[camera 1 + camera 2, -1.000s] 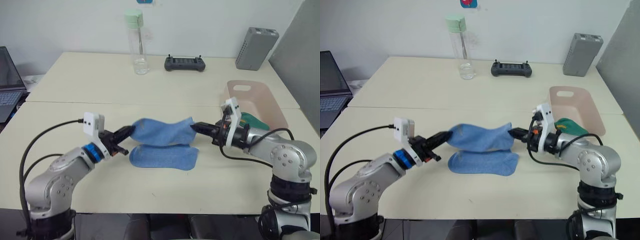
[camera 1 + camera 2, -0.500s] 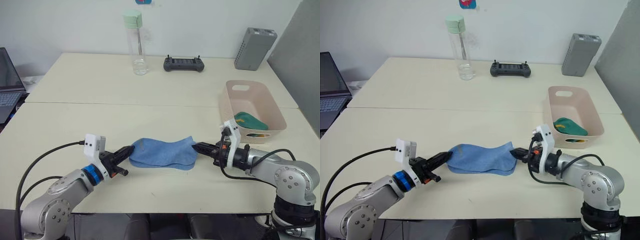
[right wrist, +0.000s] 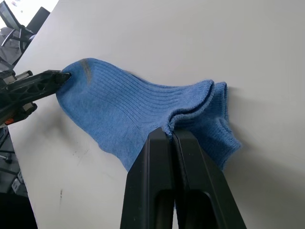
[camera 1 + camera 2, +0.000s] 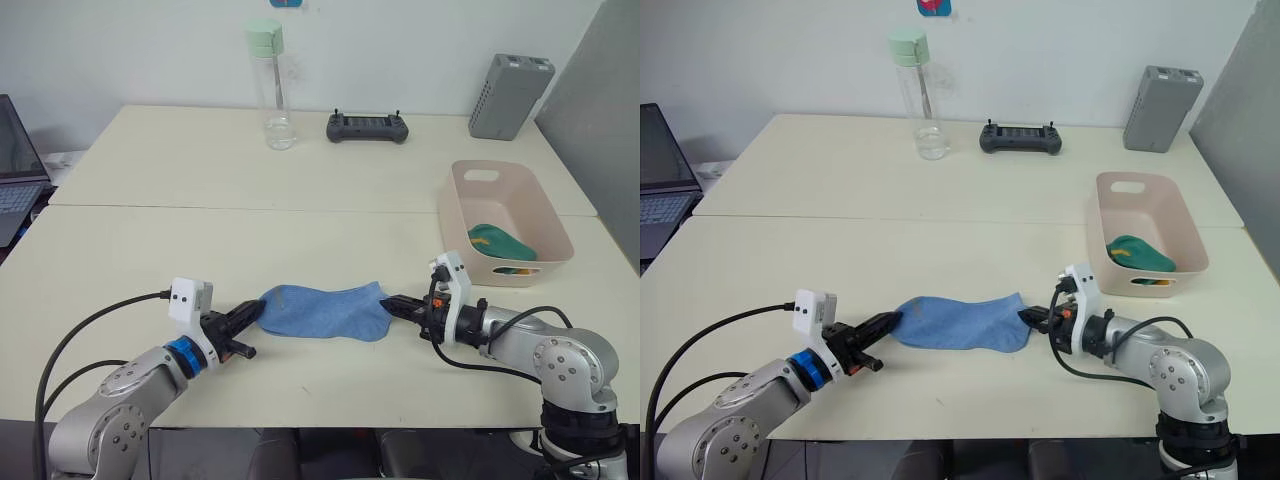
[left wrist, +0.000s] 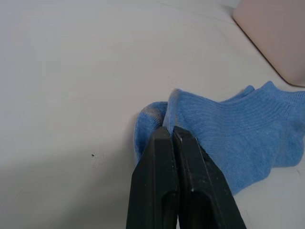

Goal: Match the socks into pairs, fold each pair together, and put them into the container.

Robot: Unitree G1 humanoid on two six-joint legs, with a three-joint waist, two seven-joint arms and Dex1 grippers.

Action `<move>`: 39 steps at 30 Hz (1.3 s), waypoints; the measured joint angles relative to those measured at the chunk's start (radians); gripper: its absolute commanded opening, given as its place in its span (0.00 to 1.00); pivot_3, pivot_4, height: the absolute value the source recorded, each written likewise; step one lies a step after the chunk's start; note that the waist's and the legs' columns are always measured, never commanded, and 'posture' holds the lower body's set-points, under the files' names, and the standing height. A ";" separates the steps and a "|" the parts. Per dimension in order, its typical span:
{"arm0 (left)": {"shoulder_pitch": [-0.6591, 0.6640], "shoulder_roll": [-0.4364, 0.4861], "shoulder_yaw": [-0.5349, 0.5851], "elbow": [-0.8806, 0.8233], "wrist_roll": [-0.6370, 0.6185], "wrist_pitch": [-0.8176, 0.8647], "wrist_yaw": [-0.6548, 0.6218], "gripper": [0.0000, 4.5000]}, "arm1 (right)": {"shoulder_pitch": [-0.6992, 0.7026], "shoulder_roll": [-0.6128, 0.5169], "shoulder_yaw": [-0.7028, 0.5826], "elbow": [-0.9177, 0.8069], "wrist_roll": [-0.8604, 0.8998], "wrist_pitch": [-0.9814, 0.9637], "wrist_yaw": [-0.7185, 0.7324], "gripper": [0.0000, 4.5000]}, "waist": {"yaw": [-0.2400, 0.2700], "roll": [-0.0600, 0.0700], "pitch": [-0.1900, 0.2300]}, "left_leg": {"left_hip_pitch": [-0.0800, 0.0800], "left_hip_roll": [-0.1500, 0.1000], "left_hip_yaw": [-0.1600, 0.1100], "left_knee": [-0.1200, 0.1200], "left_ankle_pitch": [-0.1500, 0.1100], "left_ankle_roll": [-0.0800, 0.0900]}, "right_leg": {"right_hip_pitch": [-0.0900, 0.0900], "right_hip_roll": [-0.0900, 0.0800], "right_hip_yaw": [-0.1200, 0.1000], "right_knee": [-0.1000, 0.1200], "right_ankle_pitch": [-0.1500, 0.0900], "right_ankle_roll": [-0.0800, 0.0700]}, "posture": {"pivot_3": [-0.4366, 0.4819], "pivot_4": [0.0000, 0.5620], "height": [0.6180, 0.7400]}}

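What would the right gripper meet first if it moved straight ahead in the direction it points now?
The right gripper is already shut on the cuff end of the blue socks. Going straight on, it would push into them, and beyond them probably meet the left gripper.

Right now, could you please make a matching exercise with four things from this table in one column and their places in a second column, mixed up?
Things:
1. light blue soft socks
2. pale pink rectangular plastic tub
3. clear plastic bottle with green cap
4. grey upright box

Places:
A. far right corner of the table
B. held at both ends, between left tool and right tool
C. far side, left of the black controller
D. right side, with a dark green sock inside

Pairs: 1-B, 2-D, 3-C, 4-A
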 measured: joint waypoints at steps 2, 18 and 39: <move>0.003 0.007 0.000 0.005 0.003 -0.006 -0.001 0.00 | 0.003 -0.006 0.001 0.001 0.000 -0.005 -0.001 0.01 | 0.000 0.000 0.000 | 0.000 0.000 0.000 0.000 0.000 0.000 | 0.000 0.000 0.000 0.000 0.000 0.000 | 0.48 0.27 1.00; 0.029 0.014 -0.012 0.008 0.022 -0.026 -0.003 0.00 | -0.011 -0.009 0.066 0.067 -0.063 -0.093 0.000 0.01 | -0.002 0.000 0.000 | 0.000 0.000 0.000 -0.001 0.000 0.000 | -0.001 0.000 0.000 0.000 -0.001 -0.001 | 0.48 0.27 1.00; -0.029 0.160 0.035 0.057 -0.005 -0.016 -0.109 0.75 | -0.011 -0.074 0.019 0.046 -0.067 -0.129 0.022 0.69 | -0.001 -0.001 0.001 | 0.000 0.000 0.000 -0.002 0.000 0.000 | -0.003 0.000 -0.001 0.000 -0.001 -0.001 | 0.48 0.27 1.00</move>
